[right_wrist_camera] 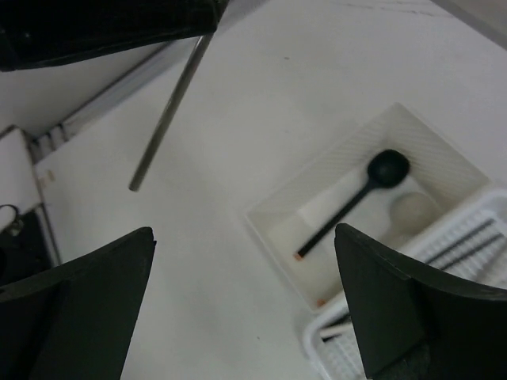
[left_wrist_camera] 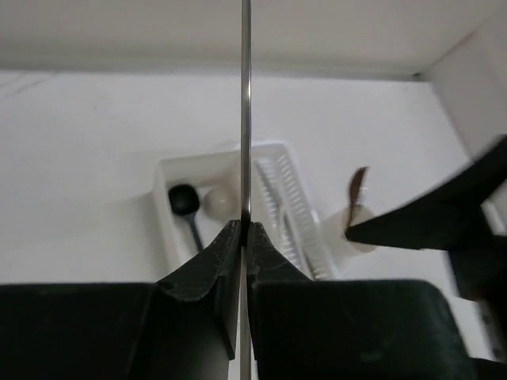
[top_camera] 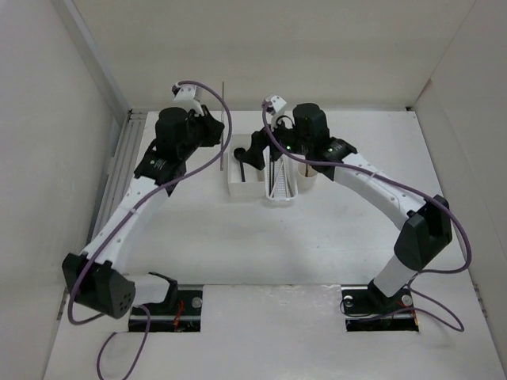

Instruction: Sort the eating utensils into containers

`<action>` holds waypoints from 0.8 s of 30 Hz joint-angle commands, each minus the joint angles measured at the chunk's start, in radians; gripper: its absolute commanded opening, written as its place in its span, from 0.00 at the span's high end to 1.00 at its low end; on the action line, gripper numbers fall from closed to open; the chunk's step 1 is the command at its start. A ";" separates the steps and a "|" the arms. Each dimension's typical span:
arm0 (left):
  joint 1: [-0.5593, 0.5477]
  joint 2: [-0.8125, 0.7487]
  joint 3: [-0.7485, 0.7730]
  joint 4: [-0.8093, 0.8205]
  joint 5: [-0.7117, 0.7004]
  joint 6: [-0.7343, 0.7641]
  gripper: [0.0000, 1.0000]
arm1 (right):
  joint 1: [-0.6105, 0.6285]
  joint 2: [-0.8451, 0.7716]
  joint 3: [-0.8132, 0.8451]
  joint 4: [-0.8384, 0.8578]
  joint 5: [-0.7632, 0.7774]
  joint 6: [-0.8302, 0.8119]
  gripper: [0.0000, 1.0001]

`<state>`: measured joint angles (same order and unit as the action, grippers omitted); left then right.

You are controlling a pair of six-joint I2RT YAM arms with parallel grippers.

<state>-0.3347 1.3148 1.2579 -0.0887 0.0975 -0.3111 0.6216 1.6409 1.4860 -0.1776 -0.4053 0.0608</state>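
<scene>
Well, ahead of the left gripper (left_wrist_camera: 244,226) and just to its left sits the white square open plastic box (left_wrist_camera: 162,178). Ahead and just to its right lies the narrower white perforated rectangular tray (left_wrist_camera: 305,218), its long axis pointing away from the fingertips. The right gripper (right_wrist_camera: 244,233) hovers above both, jaws wide and empty. The left jaws are pinched narrow on a thin grey straight chopstick (left_wrist_camera: 246,119) whose length crosses the fingers, one end above them and one below. I judge the stick must tip forward to match the tray's axis, and the left arm is placed to do it
</scene>
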 commanded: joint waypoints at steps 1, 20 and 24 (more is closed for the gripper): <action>-0.041 -0.078 -0.069 0.141 0.041 0.014 1.00 | 0.000 0.007 0.010 0.185 -0.156 0.097 0.00; -0.144 -0.164 -0.117 0.224 0.019 0.011 1.00 | 0.041 0.037 -0.039 0.366 -0.225 0.263 0.37; -0.144 -0.164 -0.117 0.205 0.030 -0.011 1.00 | 0.041 0.069 -0.014 0.375 -0.237 0.281 0.53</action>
<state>-0.4759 1.1805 1.1366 0.0711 0.1200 -0.3004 0.6514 1.6886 1.4555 0.1230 -0.6216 0.3180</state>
